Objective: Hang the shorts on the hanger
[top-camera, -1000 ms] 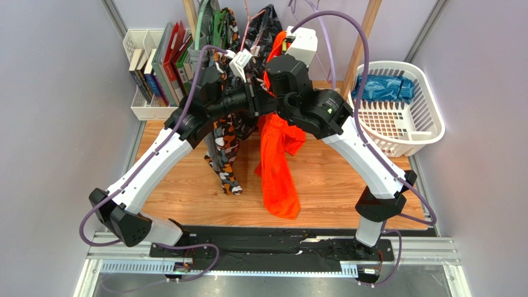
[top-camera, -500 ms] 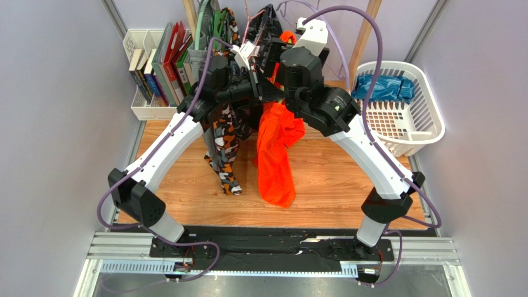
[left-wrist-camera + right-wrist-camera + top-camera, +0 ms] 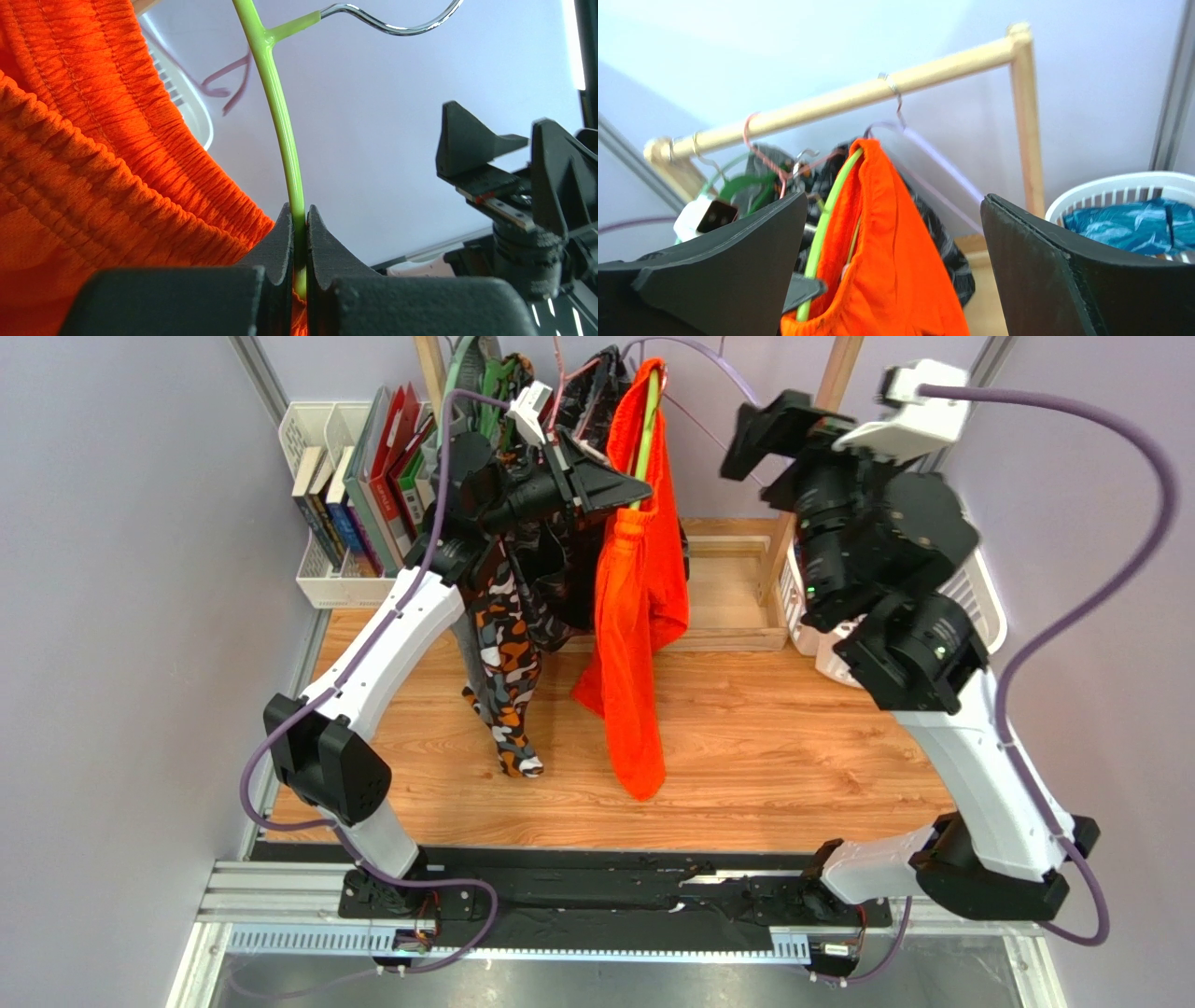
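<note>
The bright orange shorts [image 3: 638, 616] hang by the waistband from the lime-green hanger [image 3: 645, 434] and dangle above the wooden floor. My left gripper [image 3: 629, 487] is shut on the hanger's thin arm [image 3: 281, 119], with the orange waistband [image 3: 91, 140] bunched just beside its fingers. The hanger's metal hook [image 3: 393, 26] points up, free of the rail. My right gripper [image 3: 769, 431] stands wide open, apart from the shorts on their right. In the right wrist view the shorts [image 3: 899, 266] and hanger [image 3: 826, 231] show beyond its empty jaws.
A wooden rail [image 3: 878, 87] carries other hangers, black patterned shorts [image 3: 596, 392] and a camo garment [image 3: 512, 665]. A lavender hanger [image 3: 934, 157] hangs behind the shorts. A white basket [image 3: 1116, 190] with blue cloth stands right. Books [image 3: 351, 490] stand back left.
My right gripper has opened, let go of the shorts and drawn back up to the right. The left gripper has lifted the hanger with the shorts towards the rail.
</note>
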Robot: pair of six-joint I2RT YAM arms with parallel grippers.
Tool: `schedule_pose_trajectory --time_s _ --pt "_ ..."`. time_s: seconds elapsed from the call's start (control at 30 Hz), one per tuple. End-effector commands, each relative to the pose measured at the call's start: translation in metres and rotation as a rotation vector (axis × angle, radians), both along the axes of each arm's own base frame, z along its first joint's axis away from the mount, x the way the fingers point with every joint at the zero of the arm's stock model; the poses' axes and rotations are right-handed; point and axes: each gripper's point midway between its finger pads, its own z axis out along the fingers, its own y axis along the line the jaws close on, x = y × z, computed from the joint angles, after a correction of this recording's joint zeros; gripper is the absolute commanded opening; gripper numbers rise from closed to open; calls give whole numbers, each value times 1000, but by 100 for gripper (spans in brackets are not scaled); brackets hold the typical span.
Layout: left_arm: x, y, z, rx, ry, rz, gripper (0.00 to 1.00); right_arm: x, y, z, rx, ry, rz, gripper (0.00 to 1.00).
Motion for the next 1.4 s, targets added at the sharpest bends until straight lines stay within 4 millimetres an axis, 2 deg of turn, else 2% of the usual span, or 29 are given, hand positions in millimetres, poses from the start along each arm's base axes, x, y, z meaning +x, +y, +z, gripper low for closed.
schedule_pose_trajectory --time_s 0.0,0.23,0.3,0.37,0.4,0.53,0.77,1.0,1.13,1.23,1.27,1.33,1.37 --pt "-35 17 90 -167 -261 -16 0 -3 -28 34 20 -113 -60 100" --pt "-8 23 99 -177 -168 93 0 -8 -50 44 69 -139 -111 99" --pt "-2 24 111 -200 -176 122 0 -7 -51 41 69 -135 -119 99" --pt "7 23 112 -203 -163 148 0 -7 -54 41 70 -134 -130 98" --pt "6 25 121 -209 -174 155 0 -6 -54 38 66 -129 -132 98" --pt "15 26 128 -217 -172 182 0 -6 -56 37 97 -130 -140 98" --pt "57 33 104 -212 12 277 0 -3 -60 34 103 -122 -164 97" --pt "73 41 105 -234 36 306 0 4 -55 28 98 -111 -168 96" --pt "89 46 103 -245 41 337 0 8 -52 27 87 -112 -167 96" --pt "104 50 91 -235 87 369 0 9 -52 26 83 -110 -167 96" --pt "106 50 88 -233 96 371 1 10 -52 26 83 -112 -167 96" --pt "107 50 84 -223 101 369 9 10 -51 27 77 -117 -162 96" --pt "105 50 84 -221 95 363 11 11 -50 27 75 -121 -159 96"
